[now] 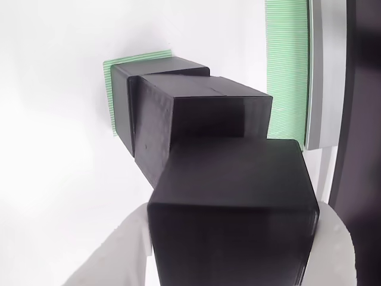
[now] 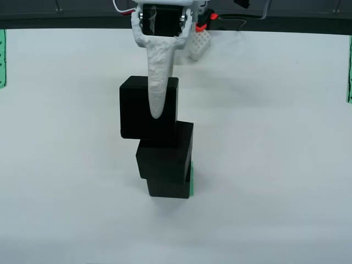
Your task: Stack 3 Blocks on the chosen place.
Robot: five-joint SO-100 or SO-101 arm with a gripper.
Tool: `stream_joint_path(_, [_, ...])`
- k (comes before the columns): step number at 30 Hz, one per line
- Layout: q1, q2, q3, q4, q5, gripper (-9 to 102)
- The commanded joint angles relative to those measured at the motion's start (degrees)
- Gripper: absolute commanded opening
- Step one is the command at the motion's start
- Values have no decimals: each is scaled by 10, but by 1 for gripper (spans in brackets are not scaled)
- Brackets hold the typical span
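Observation:
In the view from the side, two black blocks stand stacked and skewed. The bottom block [image 2: 169,188] sits on the green-striped chosen place [image 2: 191,181], and the middle block [image 2: 165,154] lies on it, twisted. My gripper [image 2: 155,107] is opening around the third block [image 2: 132,110], which sits over the middle block's top left, offset to the left. I cannot tell whether they touch. In the view that rides on the gripper, the third block [image 1: 232,179] is nearest, between white fingers [image 1: 113,256]. Beyond it are the middle block [image 1: 202,113], the bottom block [image 1: 122,101] and the chosen place [image 1: 109,83].
A long green-striped band [image 1: 289,71] with a grey metal edge [image 1: 324,77] and a dark panel [image 1: 363,119] run along the right of the gripper view. From the side, green strips [image 2: 2,58] mark the white table's edges, and a white part [image 2: 199,44] lies behind the arm.

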Motion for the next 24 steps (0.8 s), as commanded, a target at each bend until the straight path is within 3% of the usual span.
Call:
stream_joint_path(1, [5, -1, -24, -11, -4, 28])
stream_joint_path(24, [3, -3, -20, -14, -5, 34])
